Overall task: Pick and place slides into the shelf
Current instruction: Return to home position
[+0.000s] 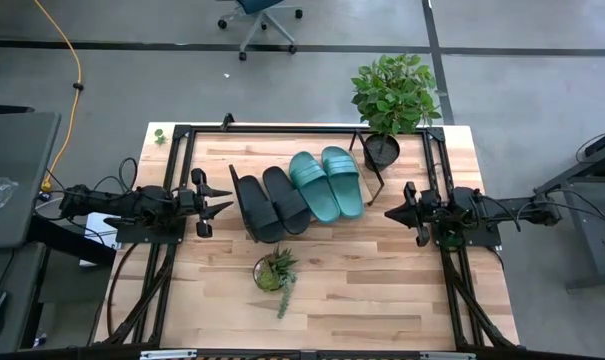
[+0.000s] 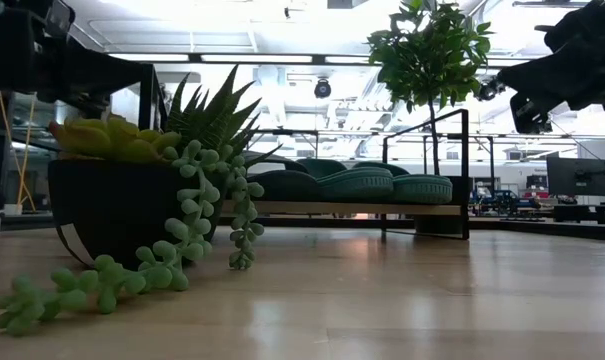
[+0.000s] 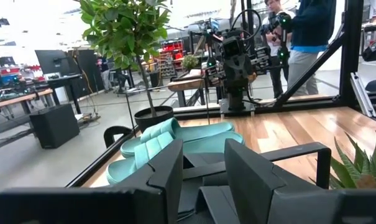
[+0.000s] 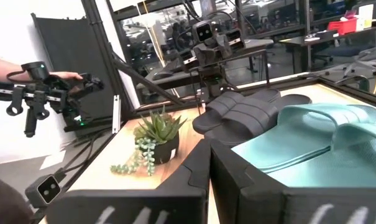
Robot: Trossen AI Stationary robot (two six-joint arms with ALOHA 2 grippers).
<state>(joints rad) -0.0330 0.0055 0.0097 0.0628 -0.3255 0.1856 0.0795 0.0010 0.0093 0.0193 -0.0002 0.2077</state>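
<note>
Four slides lie side by side on the slanted wooden shelf (image 2: 382,209) in the middle of the table, soles resting on its board. The two black slides (image 1: 272,203) are toward the left and the two teal slides (image 1: 327,183) toward the right. My left gripper (image 1: 226,199) hovers open just left of the black slides, pointing at them; the left wrist view shows its fingers (image 3: 169,174) apart. My right gripper (image 1: 387,212) hovers shut to the right of the teal slides (image 4: 318,137), a short gap away. Neither touches anything.
A tall potted plant (image 1: 392,100) stands at the far right corner behind the shelf. A small succulent pot (image 1: 274,272) sits on the near side of the slides. Bare tabletop lies near and right of it. A person (image 3: 306,37) stands beyond the table; a hand (image 4: 63,76) holds a device.
</note>
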